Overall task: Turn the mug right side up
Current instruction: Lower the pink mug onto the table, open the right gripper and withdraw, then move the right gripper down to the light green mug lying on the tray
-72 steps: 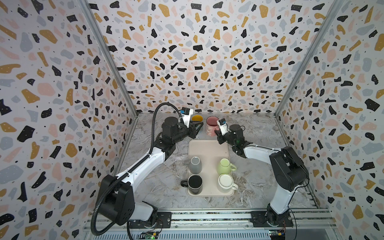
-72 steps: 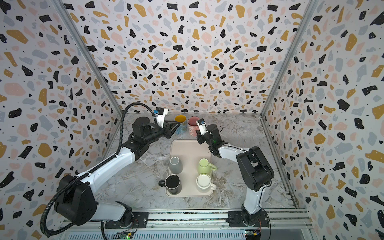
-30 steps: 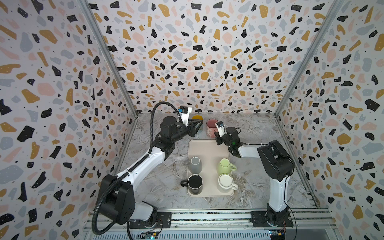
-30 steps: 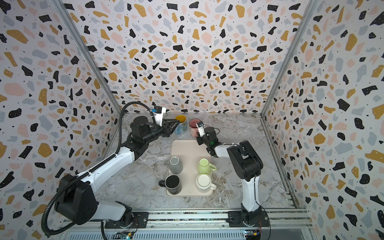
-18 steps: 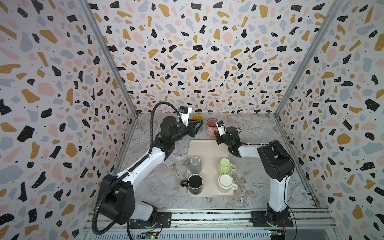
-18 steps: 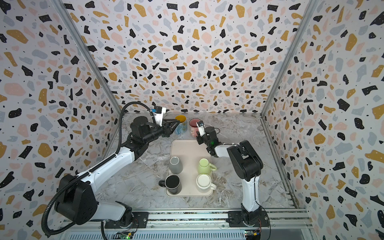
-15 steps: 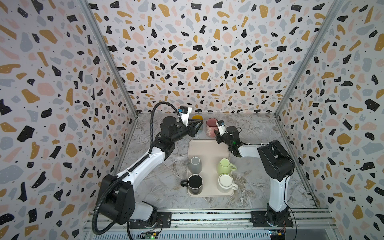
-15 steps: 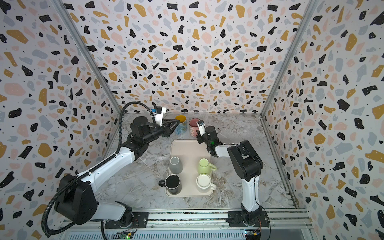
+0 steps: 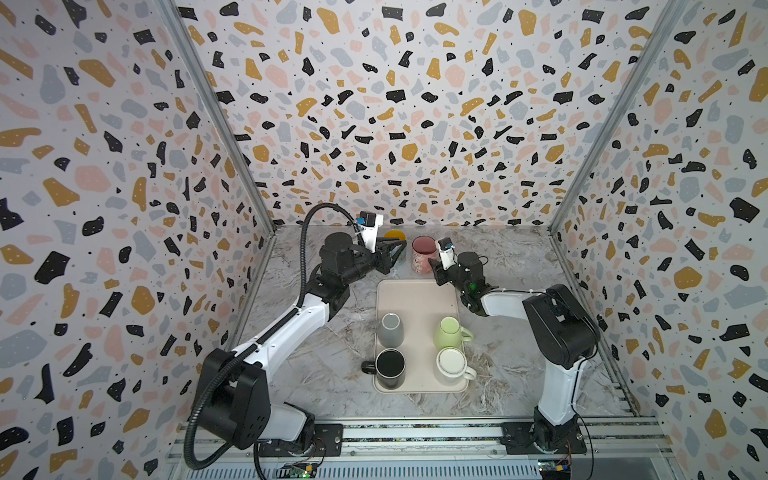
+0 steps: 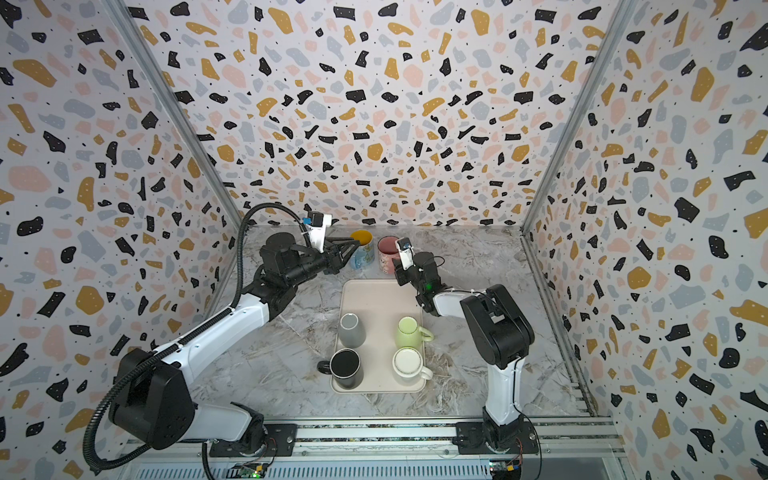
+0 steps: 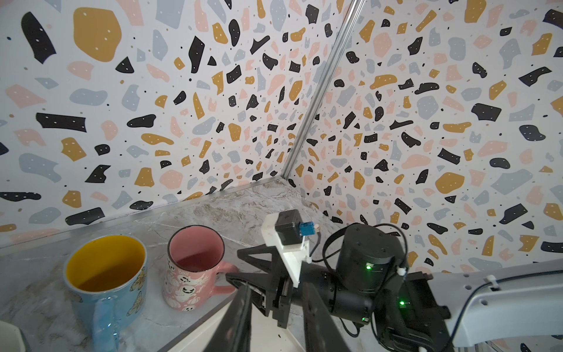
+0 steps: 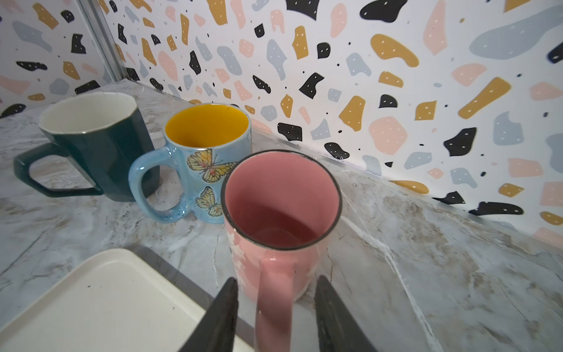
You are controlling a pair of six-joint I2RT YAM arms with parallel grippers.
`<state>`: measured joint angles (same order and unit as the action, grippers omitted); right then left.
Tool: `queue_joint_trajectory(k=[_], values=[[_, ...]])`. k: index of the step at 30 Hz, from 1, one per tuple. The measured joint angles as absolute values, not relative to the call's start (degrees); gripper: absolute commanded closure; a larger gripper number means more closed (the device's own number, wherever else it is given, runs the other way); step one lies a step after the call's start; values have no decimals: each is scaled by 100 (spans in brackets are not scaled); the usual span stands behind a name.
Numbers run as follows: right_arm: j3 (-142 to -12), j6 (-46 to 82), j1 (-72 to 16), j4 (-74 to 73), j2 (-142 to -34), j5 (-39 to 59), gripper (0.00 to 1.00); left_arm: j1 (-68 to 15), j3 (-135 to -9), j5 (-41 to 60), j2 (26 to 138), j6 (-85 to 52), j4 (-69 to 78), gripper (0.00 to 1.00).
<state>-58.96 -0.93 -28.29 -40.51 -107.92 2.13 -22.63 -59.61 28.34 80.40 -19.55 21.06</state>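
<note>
Seeing the pink mug (image 12: 280, 198) standing upright on the marble table (image 12: 426, 259) just past the far edge of the tray (image 12: 106, 298), handle sitting between the spread jaws of the right gripper (image 12: 275, 280) (gap on both sides, not touching), left gripper (image 11: 275, 288) parted around nothing near the blue mug (image 11: 85, 301).

Twin high front overviews; wrist views (right a low close-up on pink mug (image 12: 280, 207), left from higher up across both mugs and right gripper)
</note>
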Motion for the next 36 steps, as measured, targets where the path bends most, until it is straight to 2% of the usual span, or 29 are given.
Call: queue_joint_trajectory(k=[5, 6, 13, 18, 27, 36], values=[[-5732, 141, -2816, -3332, -9614, 54, 35, -2209, -5961, 2729, 8038, -1916, 2023, 65], [-5741, 263, -2801, -3092, -9327, 40, 34, -2193, -5961, 2668, 8038, -1905, 1981, 61], [-6147, 1538, -2497, -1048, -8101, 329, 32, -2080, -5961, 2364, 8038, -1929, 1704, 51], [-5793, 2812, -2008, -38, -7566, 1168, 29, -2064, -5959, 2174, 7983, -2016, 1671, 47], [-4132, 4934, -1546, 447, -6519, 2696, 27, -2062, -5852, 1758, 7588, -2071, 1662, 42], [-2967, 6560, -1520, 242, -5570, 3365, 20, -2062, -5625, 1573, 7341, -2126, 1608, 40]])
